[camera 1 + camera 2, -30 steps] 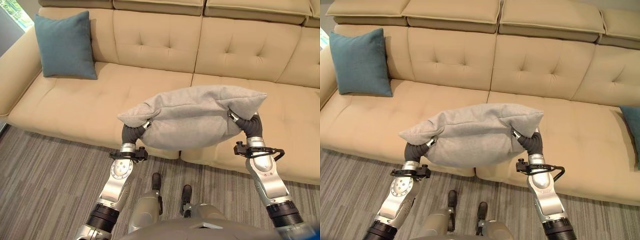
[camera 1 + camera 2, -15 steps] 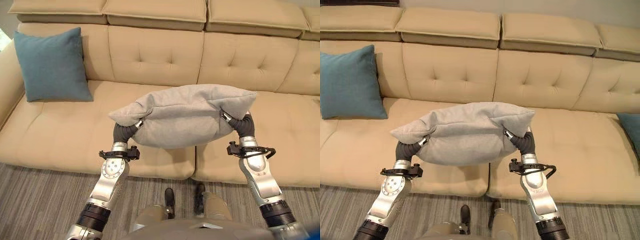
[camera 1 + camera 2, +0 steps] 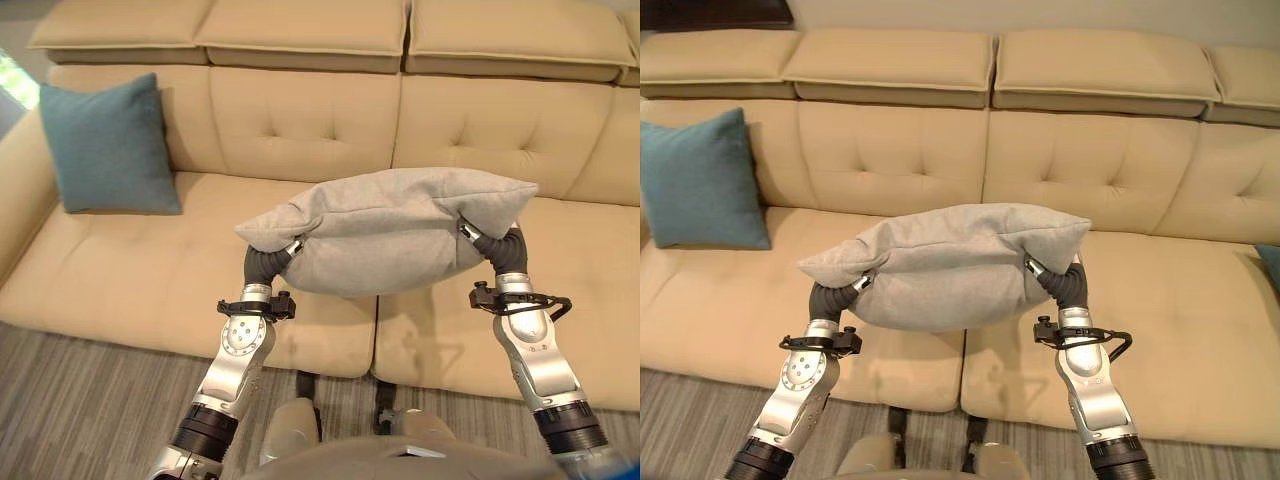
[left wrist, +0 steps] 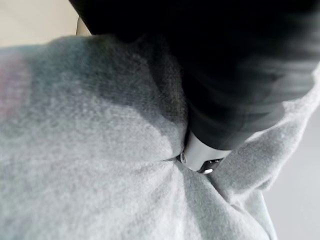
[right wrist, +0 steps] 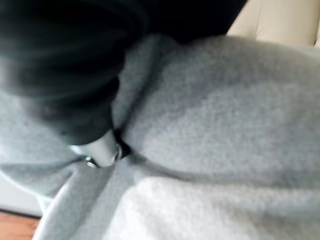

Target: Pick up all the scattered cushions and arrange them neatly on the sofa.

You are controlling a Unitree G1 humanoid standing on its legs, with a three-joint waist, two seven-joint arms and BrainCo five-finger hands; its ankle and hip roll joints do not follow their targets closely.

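A grey cushion (image 3: pixel 385 230) hangs in the air over the front edge of the beige sofa (image 3: pixel 150 270), held at both ends. My left hand (image 3: pixel 264 264) is dug into its left end and my right hand (image 3: pixel 500 248) into its right end. In the left wrist view the grey cloth (image 4: pixel 100 150) bunches in a fold round a silver finger (image 4: pixel 197 154); the right wrist view shows the same pinch, with a finger (image 5: pixel 100 147) in the cloth (image 5: pixel 210 125). A teal cushion (image 3: pixel 110 145) leans upright against the sofa's back at the far left.
The edge of another teal cushion (image 3: pixel 1272 262) shows at the sofa's far right. The seat between the two teal cushions is bare. Grey striped carpet (image 3: pixel 80 400) runs along the front of the sofa.
The whole picture has shifted, so the camera moved; the sofa now sits squarer in view. Both hands hold the grey cushion just as before.
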